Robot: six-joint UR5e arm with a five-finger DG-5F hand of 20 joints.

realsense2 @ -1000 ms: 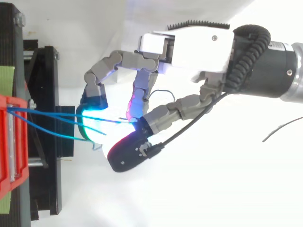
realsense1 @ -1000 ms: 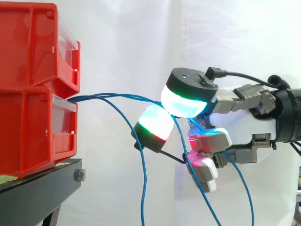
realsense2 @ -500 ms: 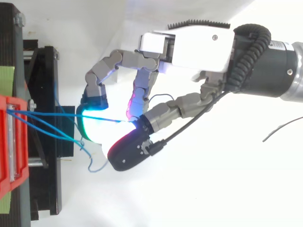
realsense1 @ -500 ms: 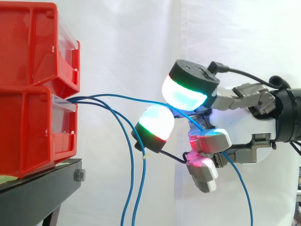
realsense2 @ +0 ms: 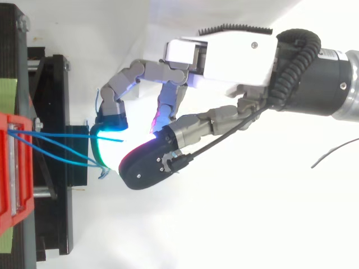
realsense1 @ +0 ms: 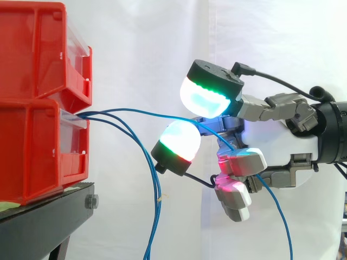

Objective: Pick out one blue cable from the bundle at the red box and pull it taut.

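One blue cable point(realsense1: 162, 114) running from lower red box point(realsense1: 32, 146) on left to hand point(realsense1: 279, 145) on right. Fingers curling loosely round it. Two other cables point(realsense1: 155, 206) hanging down between.

Best way, probably: squeezing pads point(realsense1: 203, 100) tighter first, then pulling slowly right, keeping cable from slipping.

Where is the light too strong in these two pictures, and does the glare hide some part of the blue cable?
Top view: the white ground under the hand is washed out, and the glow of its pads swallows the blue cable where it reaches them. Side view: the curtain is evenly lit, and the cable stands out clearly.
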